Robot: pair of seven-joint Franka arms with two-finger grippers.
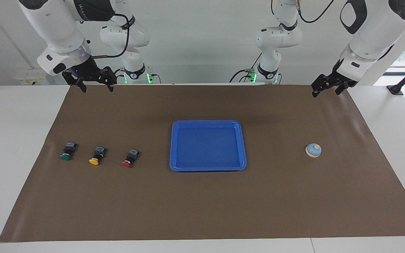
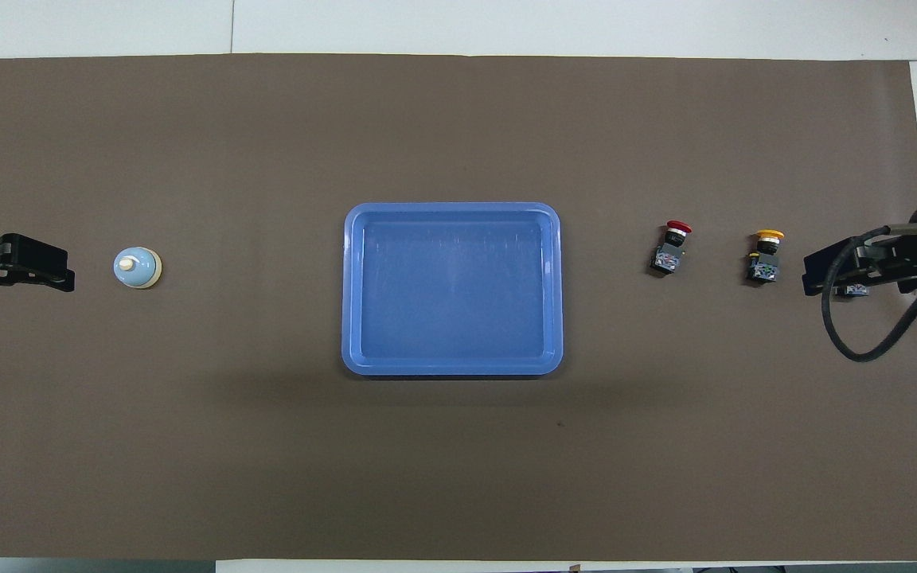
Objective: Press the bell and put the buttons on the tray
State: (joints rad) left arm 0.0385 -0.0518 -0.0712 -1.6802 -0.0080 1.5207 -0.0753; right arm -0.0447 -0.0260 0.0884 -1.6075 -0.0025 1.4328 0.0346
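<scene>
The bright-blue tray lies empty at the middle of the brown mat; it also shows in the overhead view. The green button, the yellow button and the red button lie in a row toward the right arm's end, red closest to the tray. The light-blue bell stands toward the left arm's end and shows in the overhead view. My right gripper hangs open and empty, high over the mat; in the overhead view it covers the green button. My left gripper hangs open and empty, high over the mat, apart from the bell.
The brown mat covers most of the white table. The red button and yellow button show in the overhead view. A black cable loops from the right arm's wrist.
</scene>
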